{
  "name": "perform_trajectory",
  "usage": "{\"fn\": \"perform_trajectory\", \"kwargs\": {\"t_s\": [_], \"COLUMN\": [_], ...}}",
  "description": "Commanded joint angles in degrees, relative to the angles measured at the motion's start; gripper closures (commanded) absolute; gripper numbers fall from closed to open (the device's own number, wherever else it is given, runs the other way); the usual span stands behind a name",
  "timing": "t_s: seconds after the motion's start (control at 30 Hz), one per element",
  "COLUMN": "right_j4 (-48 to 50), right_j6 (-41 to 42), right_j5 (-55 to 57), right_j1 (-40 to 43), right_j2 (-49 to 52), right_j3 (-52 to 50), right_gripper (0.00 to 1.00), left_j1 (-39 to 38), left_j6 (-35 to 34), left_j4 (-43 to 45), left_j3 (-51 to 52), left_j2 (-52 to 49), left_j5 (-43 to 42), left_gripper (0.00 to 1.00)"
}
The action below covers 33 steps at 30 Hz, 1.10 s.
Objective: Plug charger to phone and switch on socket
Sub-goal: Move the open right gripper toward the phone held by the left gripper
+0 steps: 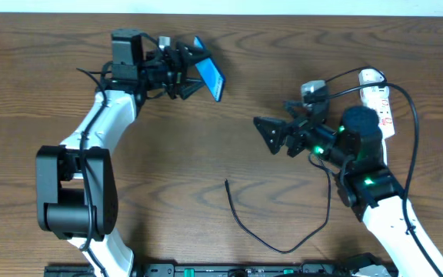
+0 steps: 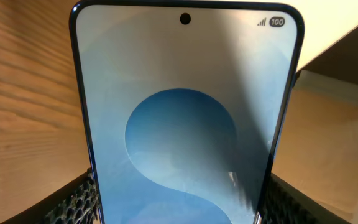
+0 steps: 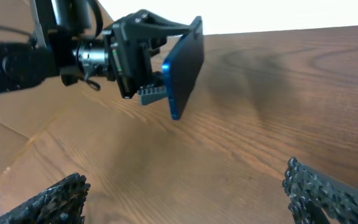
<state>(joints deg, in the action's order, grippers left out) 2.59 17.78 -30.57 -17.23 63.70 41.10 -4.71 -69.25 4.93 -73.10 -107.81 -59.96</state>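
- Toward 11 o'clock on the brown wood-grain worktop [image 1: 206, 154] in the overhead view, the left hand [image 1: 184, 77] grips the slim black-edged smartphone with the bright blue screen [image 1: 209, 78] by its two long edges.
- Seen from the left wrist, the phone [image 2: 179, 124] fills the frame, with a darker blue circle on its screen. A ridged black finger [image 2: 73, 202] presses on each side of its lower part.
- From the right wrist, the phone [image 3: 185, 65] is tilted and clear of the worktop, one narrow end pointing down toward 6 o'clock.
- At about 3 o'clock overhead, the right hand [image 1: 271, 134] stands wide open with nothing between its fingers [image 3: 48, 202], aimed toward 9 o'clock and well apart from the phone.
- Near 6 o'clock, the long thin black charger cable [image 1: 283, 251] lies slack in a loose U. Its free tip sits at the upper left of the curve, touched by neither hand.
- Around 2 o'clock, the white elongated power strip with red marks [image 1: 383, 104] lies just behind the right arm and is partly covered by it.
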Motion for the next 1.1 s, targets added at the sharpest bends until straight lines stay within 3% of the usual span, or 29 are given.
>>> {"fn": "perform_trajectory", "kwargs": {"t_s": [0.0, 0.37, 0.7, 1.07], "right_j4": [-1.7, -1.4, 13.7, 18.1], "right_j6": [-4.9, -3.8, 0.0, -0.2], "right_j5": [6.1, 12.9, 13.1, 15.3], "right_j1": [-2.8, -4.6, -8.8, -9.2], "right_j2": [0.1, 3.4, 14.6, 16.1], "right_j3": [1.0, 1.0, 1.1, 1.1], "right_gripper": [0.01, 0.01, 0.01, 0.01], "left_j1": [-2.1, -5.3, -5.4, -5.4], "left_j6": [-1.6, -1.6, -1.6, -1.6], "left_j4": [0.5, 0.6, 0.6, 0.8], "left_j3": [-2.0, -2.0, -2.0, -2.0], "left_j2": [2.2, 2.2, 2.2, 2.2], "left_j5": [0.7, 2.8, 5.3, 7.1], "left_gripper": [0.93, 0.93, 0.92, 0.93]}}
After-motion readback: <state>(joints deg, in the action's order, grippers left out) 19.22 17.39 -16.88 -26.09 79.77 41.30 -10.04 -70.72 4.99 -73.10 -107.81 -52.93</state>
